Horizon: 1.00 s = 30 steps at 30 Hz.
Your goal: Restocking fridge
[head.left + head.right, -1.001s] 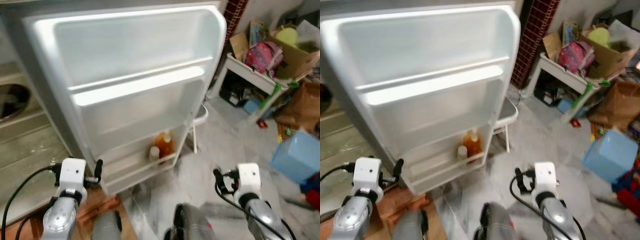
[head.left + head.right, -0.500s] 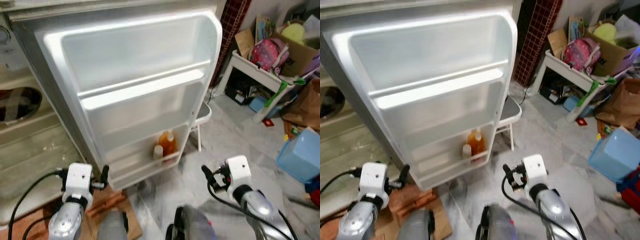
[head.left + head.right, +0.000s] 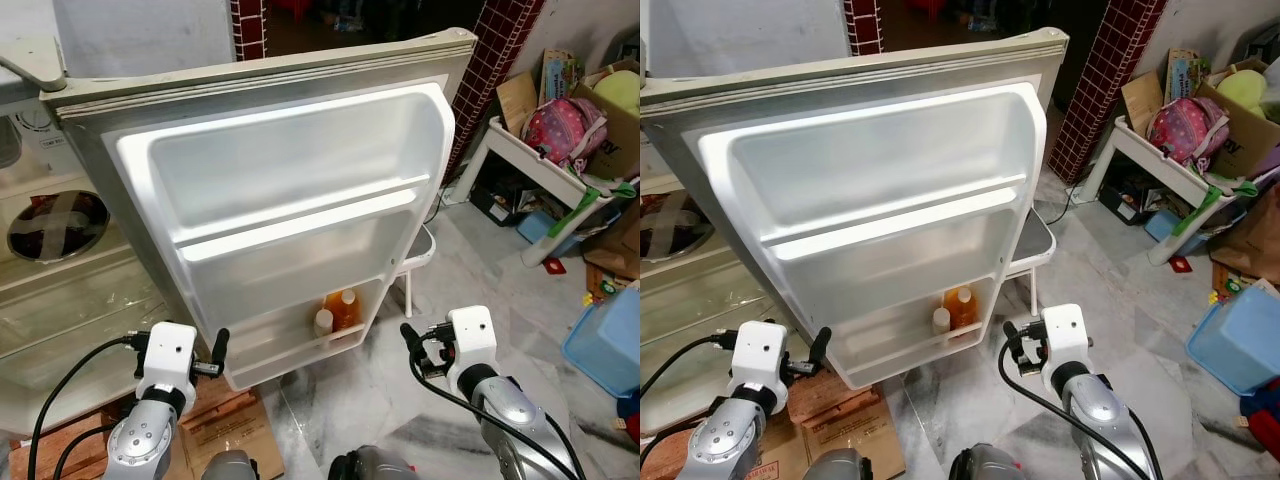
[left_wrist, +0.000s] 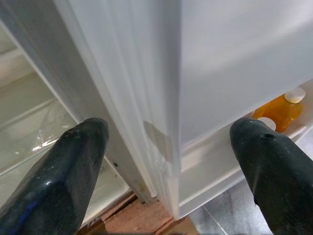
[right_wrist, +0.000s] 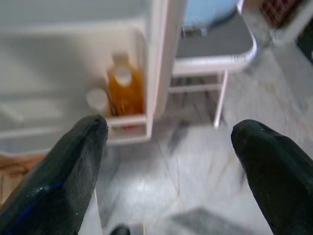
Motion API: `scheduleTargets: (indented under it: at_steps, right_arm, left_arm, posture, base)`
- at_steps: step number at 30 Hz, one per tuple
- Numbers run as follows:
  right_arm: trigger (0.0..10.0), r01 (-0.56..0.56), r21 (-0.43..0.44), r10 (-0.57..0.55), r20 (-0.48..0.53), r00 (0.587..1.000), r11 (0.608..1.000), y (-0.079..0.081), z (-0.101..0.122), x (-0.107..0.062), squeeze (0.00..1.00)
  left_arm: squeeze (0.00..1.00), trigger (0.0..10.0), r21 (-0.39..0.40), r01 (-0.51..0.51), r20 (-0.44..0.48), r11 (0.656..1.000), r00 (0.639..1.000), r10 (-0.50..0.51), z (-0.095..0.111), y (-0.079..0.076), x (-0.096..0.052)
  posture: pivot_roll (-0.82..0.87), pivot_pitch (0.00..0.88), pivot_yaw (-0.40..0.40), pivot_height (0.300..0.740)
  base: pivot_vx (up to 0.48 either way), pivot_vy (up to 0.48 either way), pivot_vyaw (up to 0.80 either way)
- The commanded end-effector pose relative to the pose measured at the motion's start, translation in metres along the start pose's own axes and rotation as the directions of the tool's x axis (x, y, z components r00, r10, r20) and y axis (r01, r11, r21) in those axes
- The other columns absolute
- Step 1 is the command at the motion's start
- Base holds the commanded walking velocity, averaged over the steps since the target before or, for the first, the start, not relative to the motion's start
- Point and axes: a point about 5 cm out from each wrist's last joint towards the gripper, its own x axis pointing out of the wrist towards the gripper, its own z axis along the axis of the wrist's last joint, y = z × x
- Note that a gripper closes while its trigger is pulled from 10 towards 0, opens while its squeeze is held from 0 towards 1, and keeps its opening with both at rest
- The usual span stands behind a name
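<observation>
Facing an open fridge door [image 3: 300, 200], inner side turned toward the robot, its upper racks bare. Standing in the bottom door rack [image 3: 290, 345]: an orange bottle [image 3: 345, 312] with a pale cap, and a smaller white-capped bottle [image 3: 323, 322] touching it on its left. Both sitting upright, tucked into the rack's right corner.

Hovering low in front, the left gripper [image 4: 171, 161], jaws spread wide, straddling the door's lower hinge-side edge without touching it. Hovering likewise, the right gripper [image 5: 166, 161], jaws spread wide and holding nothing, pointing at the rack's right corner and the marble floor [image 3: 470, 270] beyond. Waiting behind the door, a small white stool [image 5: 215, 49]. Lying under the door's corner, flattened cardboard [image 3: 215, 430]. Cluttering the far right, a white bench [image 3: 545, 190] with bags and a blue bin [image 3: 605, 335].

Judging the handling: probably plastic, the orange bottle looking moderately heavy with liquid, smooth-sided and likely slick if chilled. Best taking it round the body below the shoulder, not by the cap, and lifting straight up to clear the rack's front rail. Minding the small bottle beside it, light and easily toppled by a passing jaw. Regarding the door itself: stiff, swinging freely, better pushed on the flat edge than pinched.
</observation>
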Motion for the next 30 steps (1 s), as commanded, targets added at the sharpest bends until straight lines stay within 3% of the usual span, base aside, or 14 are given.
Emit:
scheduleTargets:
  at_steps: [1,18,21,30]
  right_arm:
    - [10.0,-0.009,0.017,0.010,-0.034,0.999,1.000,-0.003,-0.001,0.004,0.00]
    - [10.0,-0.007,0.034,0.008,-0.030,1.000,0.999,-0.002,0.013,0.024,0.00]
    - [10.0,0.004,0.033,-0.004,-0.001,1.000,0.999,-0.003,0.023,0.033,0.00]
    - [10.0,0.035,0.039,-0.037,0.048,0.998,0.999,-0.006,0.033,0.039,0.00]
  left_arm:
    - [0.00,10.0,0.007,0.004,-0.009,1.000,1.000,-0.004,-0.002,-0.002,0.002]
    - [0.00,10.0,0.012,-0.014,0.012,1.000,1.000,0.014,0.004,-0.001,0.013]
    - [0.00,10.0,0.020,-0.023,0.032,1.000,0.999,0.022,0.009,0.000,0.018]
    - [0.00,10.0,0.058,-0.018,0.072,0.998,0.997,0.014,0.018,0.007,0.021]
  posture:
    - [0.09,0.033,-0.059,0.740]
    - [0.10,0.018,-0.059,0.740]
    - [0.10,0.020,-0.055,0.740]
    - [0.12,0.054,-0.049,0.740]
  base:
    - [0.000,0.000,0.00]
    - [-0.301,0.000,0.00]
    - [-0.293,0.000,0.00]
    - [0.000,0.000,0.00]
